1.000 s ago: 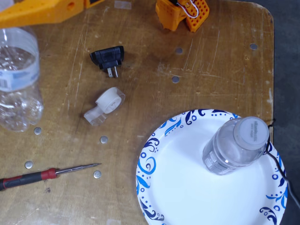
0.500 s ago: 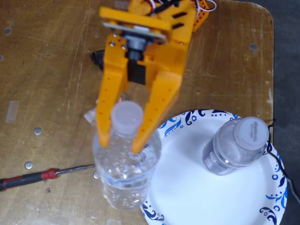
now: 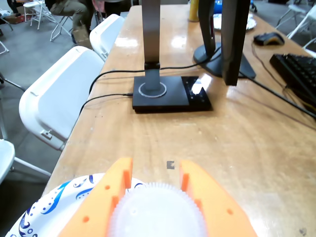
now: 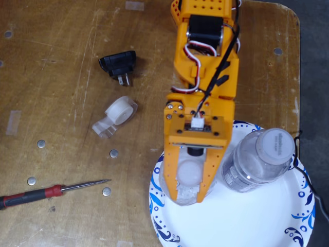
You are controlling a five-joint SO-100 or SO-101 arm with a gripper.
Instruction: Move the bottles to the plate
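Fingers of the orange gripper [image 4: 189,194] sit on either side of a clear water bottle [image 4: 186,181], pinching it just below its white cap; in the wrist view the ribbed cap [image 3: 157,211] fills the gap between the two orange fingers [image 3: 101,202], so the jaws look closed on the neck. The bottle stands upright, its long axis running straight toward the fixed camera, directly under the gripper rather than off to any side.

Outward from there, the bottle's base appears to be over the blue-swirled paper plate [image 4: 259,226], at about 9 o'clock on it and close to the rim. Whether it already rests on the plate or hangs just above cannot be told. The second bottle [image 4: 259,159] stands upright at about 2 o'clock on the plate, just beside the gripper's right-hand finger in the fixed view but apart from it.

My judgement: what matters next is straight down and release, with the fingers opening sideways and little room on the second bottle's side.

Off the plate, at roughly 10 o'clock from the gripper, lie a tape dispenser [image 4: 115,116] and a black plug adapter [image 4: 119,65]; a red-handled screwdriver [image 4: 49,191] lies at 9 o'clock.
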